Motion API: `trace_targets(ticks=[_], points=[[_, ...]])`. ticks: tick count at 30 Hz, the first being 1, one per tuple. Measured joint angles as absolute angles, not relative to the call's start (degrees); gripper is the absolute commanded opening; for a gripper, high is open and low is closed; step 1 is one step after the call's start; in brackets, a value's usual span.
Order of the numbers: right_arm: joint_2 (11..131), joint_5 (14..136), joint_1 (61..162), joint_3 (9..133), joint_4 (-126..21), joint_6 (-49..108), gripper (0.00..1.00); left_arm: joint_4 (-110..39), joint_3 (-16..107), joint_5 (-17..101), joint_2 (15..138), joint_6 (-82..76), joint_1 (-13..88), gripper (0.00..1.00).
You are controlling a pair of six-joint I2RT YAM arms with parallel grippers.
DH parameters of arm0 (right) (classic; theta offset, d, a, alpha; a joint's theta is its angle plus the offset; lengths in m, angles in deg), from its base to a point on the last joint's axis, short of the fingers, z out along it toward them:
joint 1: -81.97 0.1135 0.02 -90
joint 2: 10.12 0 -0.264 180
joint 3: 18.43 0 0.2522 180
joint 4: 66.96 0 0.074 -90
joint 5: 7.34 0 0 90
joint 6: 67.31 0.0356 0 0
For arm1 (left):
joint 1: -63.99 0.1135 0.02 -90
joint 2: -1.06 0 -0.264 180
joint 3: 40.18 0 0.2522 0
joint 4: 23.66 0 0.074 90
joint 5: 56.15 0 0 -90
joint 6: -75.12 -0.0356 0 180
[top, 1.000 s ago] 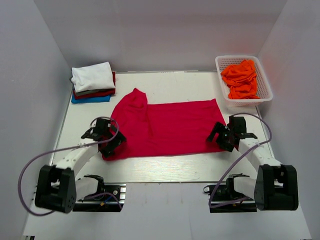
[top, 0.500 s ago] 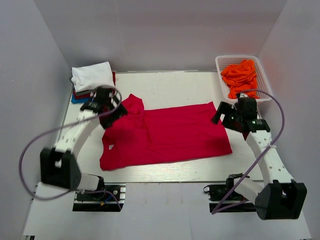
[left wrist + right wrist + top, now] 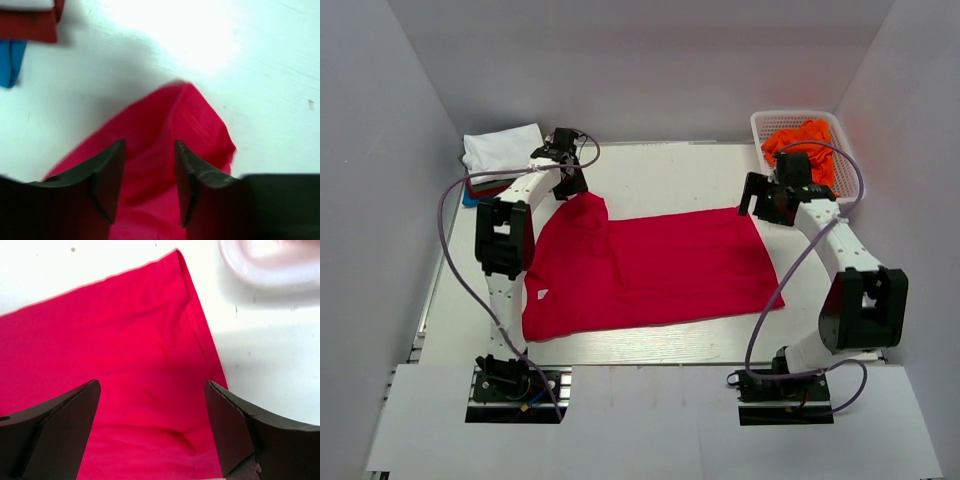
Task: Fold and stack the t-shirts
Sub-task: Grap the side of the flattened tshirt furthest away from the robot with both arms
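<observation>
The crimson-red t-shirt [image 3: 660, 265] lies spread flat across the table, its small white label [image 3: 542, 294] near the front left. My left gripper [image 3: 572, 185] hovers over the shirt's far-left sleeve [image 3: 192, 117]. Its jaws [image 3: 149, 167] stand partly open, with red cloth beneath the gap and nothing pinched. My right gripper [image 3: 765, 205] is over the shirt's far-right corner [image 3: 175, 270], and its jaws [image 3: 152, 412] are wide open above the cloth. Folded t-shirts [image 3: 505, 160] are stacked at the back left: white on top, dark red [image 3: 30, 25] and blue [image 3: 10, 62] below.
A white basket [image 3: 847, 165] at the back right holds crumpled orange t-shirts [image 3: 800, 145], close beside the right arm; its rim [image 3: 260, 267] shows in the right wrist view. Grey walls enclose the table on three sides.
Both arms swung from the shirt's near corners to its far edge. The shirt slid toward the front and lies flatter. The left jaws have narrowed; the right jaws stayed wide.
</observation>
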State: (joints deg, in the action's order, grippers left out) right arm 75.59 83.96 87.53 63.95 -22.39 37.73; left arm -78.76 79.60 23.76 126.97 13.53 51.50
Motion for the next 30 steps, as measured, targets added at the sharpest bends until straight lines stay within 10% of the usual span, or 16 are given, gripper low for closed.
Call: trace_targets(ticks=[7,15,30], points=[[82.3,87.3,89.1,68.6,-23.0,37.1,0.9,-81.1,86.8,24.1,135.3,9.4,51.5,0.49],[92.5,93.1,90.3,75.6,-21.6,37.5,0.9,-79.4,83.9,25.9,134.4,7.6,51.5,0.01],[109.9,103.3,93.4,88.7,-20.8,45.4,0.9,-84.8,90.3,23.6,130.8,-0.5,52.2,0.0]])
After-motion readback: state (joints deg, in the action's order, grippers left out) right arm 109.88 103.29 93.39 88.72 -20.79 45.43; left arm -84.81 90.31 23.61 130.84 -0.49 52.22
